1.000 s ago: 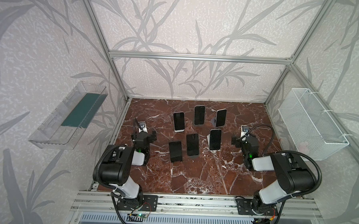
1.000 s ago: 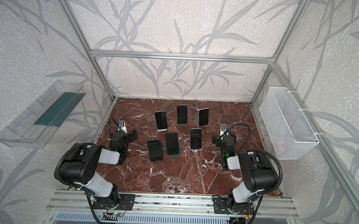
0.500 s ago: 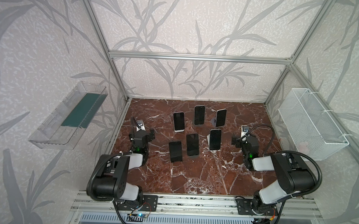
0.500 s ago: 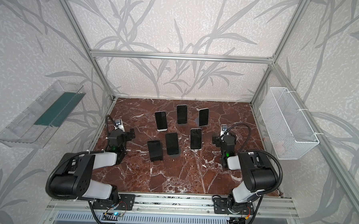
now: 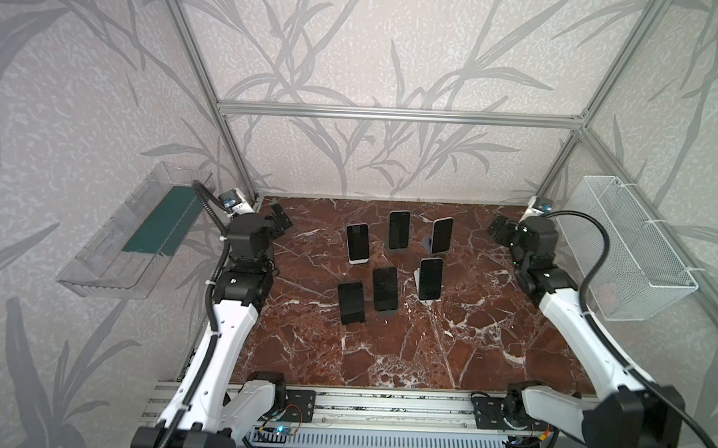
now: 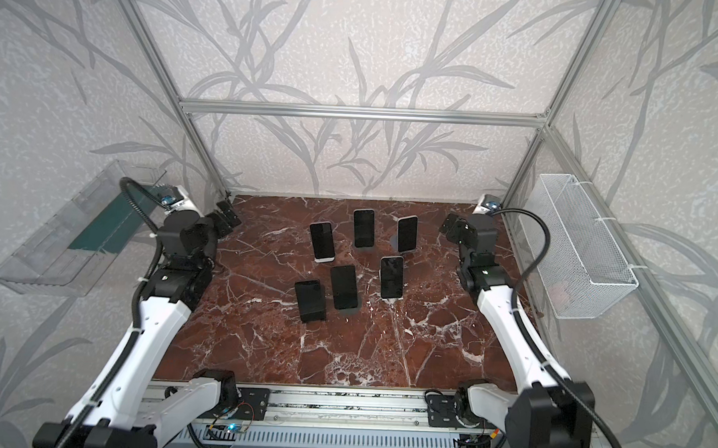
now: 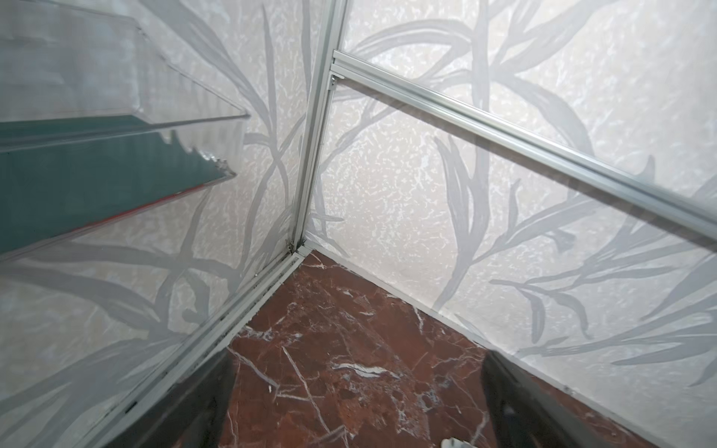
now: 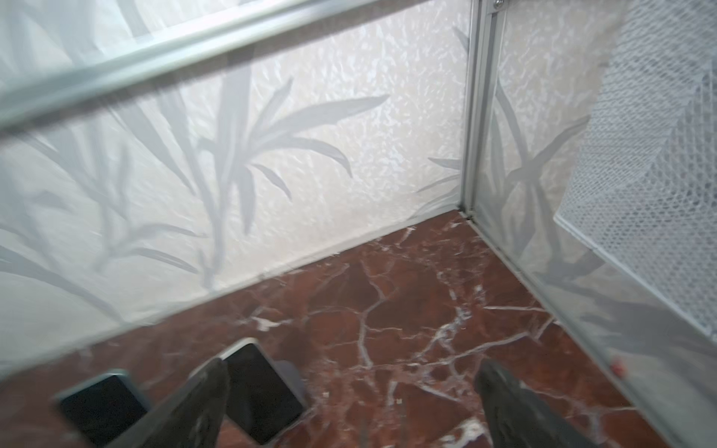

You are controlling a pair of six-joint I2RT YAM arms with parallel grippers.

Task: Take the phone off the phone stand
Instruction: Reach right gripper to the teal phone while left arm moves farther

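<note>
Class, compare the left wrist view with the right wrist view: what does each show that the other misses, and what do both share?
Left wrist only: the clear wall bin with a green base. Right wrist only: two phones and the white mesh basket. Both: marble tabletop, leaf-patterned walls, and open jaws: the left gripper and right gripper.

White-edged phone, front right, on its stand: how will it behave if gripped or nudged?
Likely stiff: the white-edged phone is a flat slab leaning upright without sagging. Probably slippery, as its dark screen looks glossy. Apt to tip if pushed: it stands tall on a small stand, close to the black phone beside it.
</note>
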